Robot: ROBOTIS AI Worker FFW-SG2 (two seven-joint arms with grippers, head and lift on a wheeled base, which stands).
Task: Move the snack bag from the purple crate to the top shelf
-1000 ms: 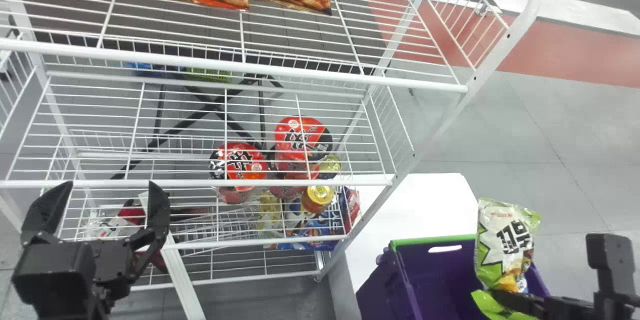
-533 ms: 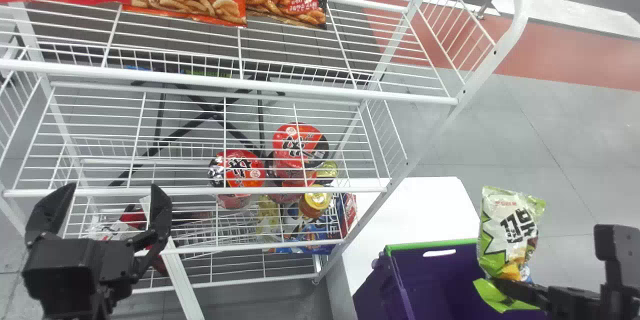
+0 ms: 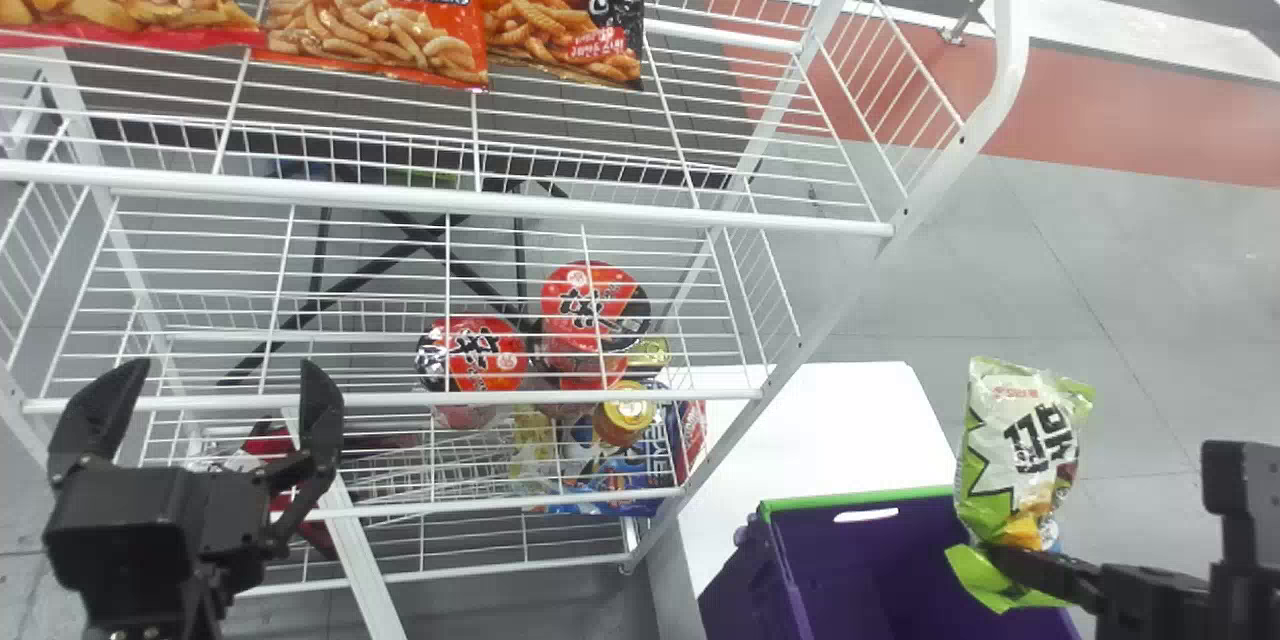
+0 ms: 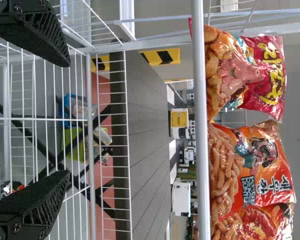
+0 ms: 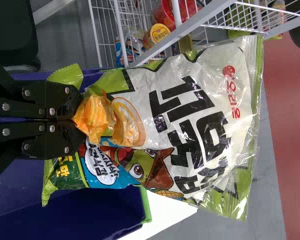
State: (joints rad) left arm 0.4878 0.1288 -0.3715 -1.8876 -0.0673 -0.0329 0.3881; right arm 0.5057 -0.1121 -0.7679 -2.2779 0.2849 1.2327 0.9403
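Right pincer [image 3: 1000, 560] closed on the snack bag's [image 3: 1020, 450] bottom end, bag standing upright from the fingertips, above the purple crate [image 3: 815, 560] near its far right corner.

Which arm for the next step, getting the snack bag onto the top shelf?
Right, I'd say. The right pincer is clamped on the snack bag; the left pincer is open and empty, so using it would likely need a handover.
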